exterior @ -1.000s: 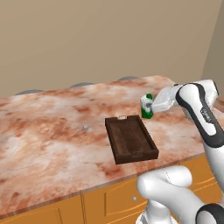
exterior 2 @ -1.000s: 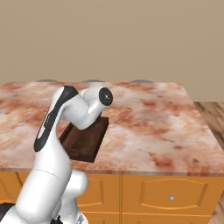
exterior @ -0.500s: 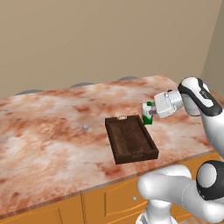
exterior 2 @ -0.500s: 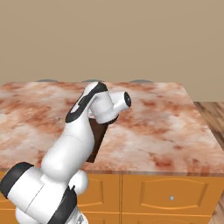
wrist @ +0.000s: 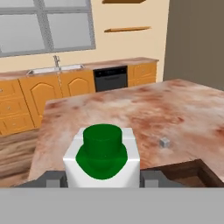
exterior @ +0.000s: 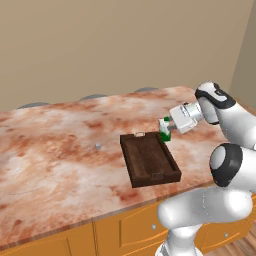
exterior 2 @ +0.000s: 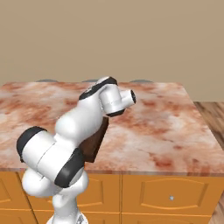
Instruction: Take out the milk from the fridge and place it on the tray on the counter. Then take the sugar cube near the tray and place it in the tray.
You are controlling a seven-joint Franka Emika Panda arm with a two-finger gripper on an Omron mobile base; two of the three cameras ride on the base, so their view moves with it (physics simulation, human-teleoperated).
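Observation:
My gripper [exterior: 169, 128] is shut on the milk [exterior: 164, 130], a small white carton with a green base and green cap. It hangs upright just above the counter [exterior: 60, 160], by the far right corner of the dark brown wooden tray [exterior: 150, 159]. In the hand view the milk [wrist: 103, 155] sits between the two fingertips [wrist: 52, 179] of the gripper [wrist: 103, 180], with a tray corner [wrist: 188, 169] at the lower right. The tiny sugar cube [wrist: 164, 142] lies on the stone beyond the tray; from the left base view the sugar cube [exterior: 97, 146] is left of the tray. The fridge is out of view.
The counter's front edge [exterior: 100, 217] runs over orange cabinets. In the right base view my own arm [exterior 2: 87, 118] covers most of the tray [exterior 2: 98, 141]. Across the room stand orange cabinets, a sink [wrist: 54, 69] and a black appliance [wrist: 110, 78].
The hand has carried the milk slightly down and left, closer to the tray's far right corner. The arm's elbow has swung higher. The tray and sugar cube have stayed put.

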